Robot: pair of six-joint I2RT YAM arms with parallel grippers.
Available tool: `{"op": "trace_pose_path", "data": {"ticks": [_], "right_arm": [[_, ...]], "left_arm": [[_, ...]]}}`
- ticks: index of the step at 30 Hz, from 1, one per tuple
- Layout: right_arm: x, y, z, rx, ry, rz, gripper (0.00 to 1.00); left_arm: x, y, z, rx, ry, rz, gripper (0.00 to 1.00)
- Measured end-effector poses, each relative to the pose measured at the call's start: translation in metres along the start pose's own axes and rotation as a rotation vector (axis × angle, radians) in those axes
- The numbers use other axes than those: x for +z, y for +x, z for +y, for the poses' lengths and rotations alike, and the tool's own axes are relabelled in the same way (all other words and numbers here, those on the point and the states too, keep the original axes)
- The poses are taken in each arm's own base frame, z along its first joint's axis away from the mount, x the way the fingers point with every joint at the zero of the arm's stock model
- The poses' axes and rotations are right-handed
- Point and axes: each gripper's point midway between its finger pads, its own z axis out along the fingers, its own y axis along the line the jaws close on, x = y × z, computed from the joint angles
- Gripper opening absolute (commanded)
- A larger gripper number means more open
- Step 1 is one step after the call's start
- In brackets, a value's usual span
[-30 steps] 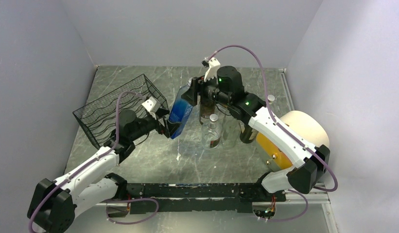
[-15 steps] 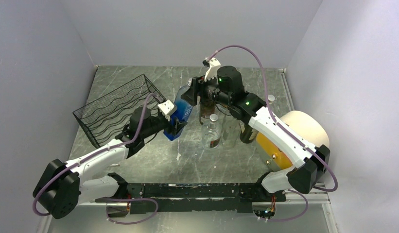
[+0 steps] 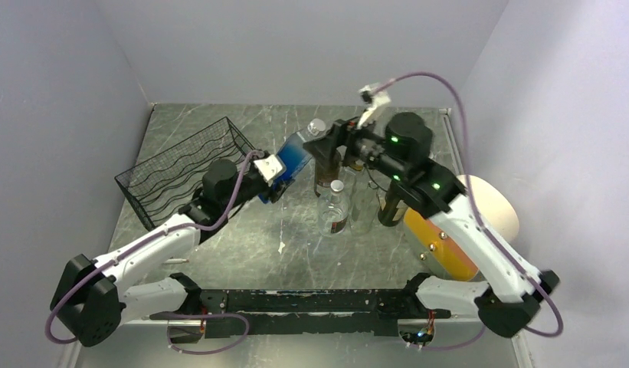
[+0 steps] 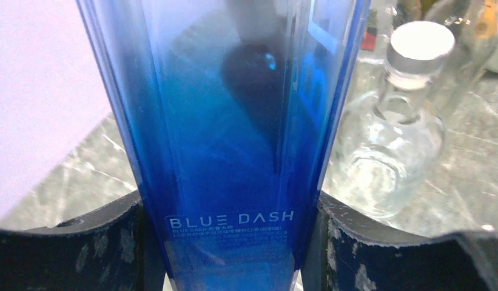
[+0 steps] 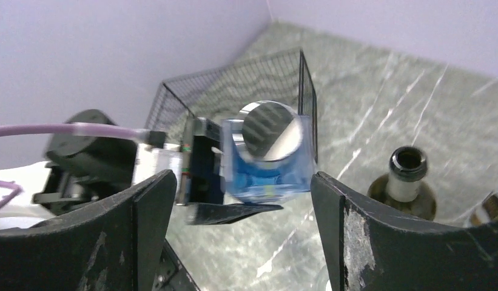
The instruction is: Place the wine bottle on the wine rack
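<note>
My left claw (image 3: 273, 172), just beside the wine rack (image 3: 177, 175), squeezes the blue wine bottle (image 3: 295, 152) low down, I think so it can carry it alone. The bottle tilts, not on the rack yet. Farther from the rack, my right claw (image 5: 243, 189) gapes wide and holds nothing.

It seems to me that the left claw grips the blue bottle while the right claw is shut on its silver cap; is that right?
Not quite: the right claw is open, its fingers spread wide and clear of the silver cap, as the right wrist view shows. The left claw does grip the blue bottle.
</note>
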Motion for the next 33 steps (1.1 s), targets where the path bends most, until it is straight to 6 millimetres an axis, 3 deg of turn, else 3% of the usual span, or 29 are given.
{"op": "trace_pose_path", "data": {"ticks": [5, 9, 12, 21, 28, 33], "right_arm": [[-0.060, -0.055, 0.020, -0.041, -0.017, -0.187, 0.88], [-0.086, -0.077, 0.026, -0.067, -0.007, -0.248, 0.89], [-0.095, -0.080, 0.023, -0.080, 0.025, -0.246, 0.89], [-0.102, -0.060, 0.004, -0.192, 0.107, -0.129, 0.91], [-0.066, -0.021, -0.017, -0.215, 0.145, 0.028, 0.91], [-0.044, 0.015, -0.032, -0.213, 0.161, 0.138, 0.90]], "left_arm": [[0.018, -0.037, 0.025, 0.177, -0.022, 0.004, 0.07], [0.026, -0.065, 0.042, 0.360, -0.043, -0.031, 0.07], [0.026, -0.073, 0.046, 0.497, -0.042, -0.044, 0.07], [0.029, -0.086, 0.050, 0.988, -0.030, -0.110, 0.07], [0.051, -0.099, 0.051, 1.228, 0.005, -0.139, 0.07], [0.054, -0.113, 0.050, 1.352, 0.024, -0.159, 0.07]]}}
